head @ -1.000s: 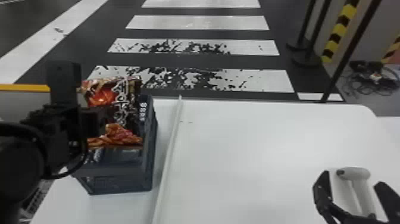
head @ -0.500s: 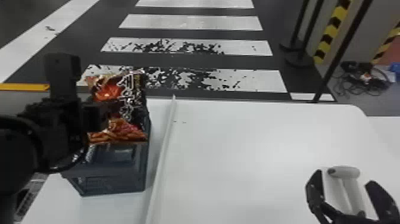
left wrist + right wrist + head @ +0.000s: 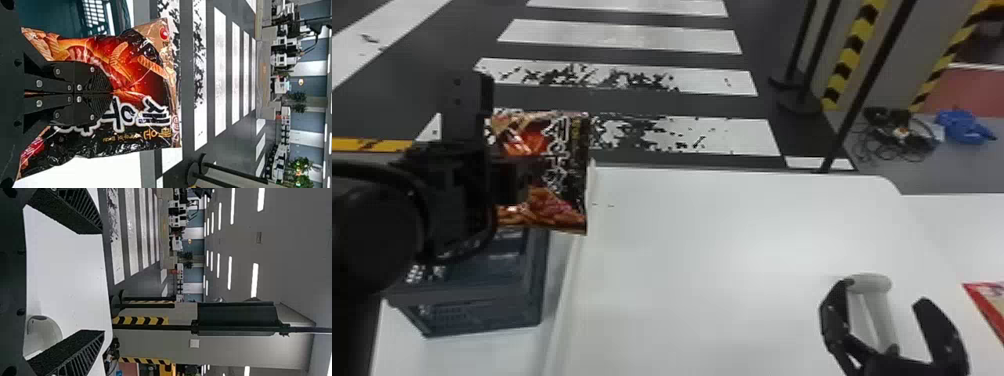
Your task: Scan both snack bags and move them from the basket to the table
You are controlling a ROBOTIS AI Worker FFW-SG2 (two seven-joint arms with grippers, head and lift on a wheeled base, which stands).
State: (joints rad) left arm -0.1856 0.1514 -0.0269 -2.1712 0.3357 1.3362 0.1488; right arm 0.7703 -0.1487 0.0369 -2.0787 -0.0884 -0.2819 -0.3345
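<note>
My left gripper (image 3: 517,180) is clamped on the dark snack bag (image 3: 564,200), which hangs above the right side of the blue-grey basket (image 3: 532,310). In the left wrist view, the gripper (image 3: 111,94) presses its pads against the red and black face of the bag (image 3: 148,78). Parked at the table's near right, my right gripper (image 3: 886,294) stands open around a white scanner (image 3: 879,315). The right wrist view has the open gripper (image 3: 98,282) with the scanner (image 3: 47,333) by its lower finger. My left arm hides part of the basket's interior.
A raised white strip (image 3: 567,295) runs along the white table (image 3: 707,250) just right of the basket. At the right edge lies part of a red and cream packet (image 3: 984,300). Black posts (image 3: 857,105) stand beyond the table.
The left gripper has carried the bag rightward relative to the basket, so its right edge now overlaps the strip. The head view has turned a little to the right. The right gripper kept still by the scanner.
</note>
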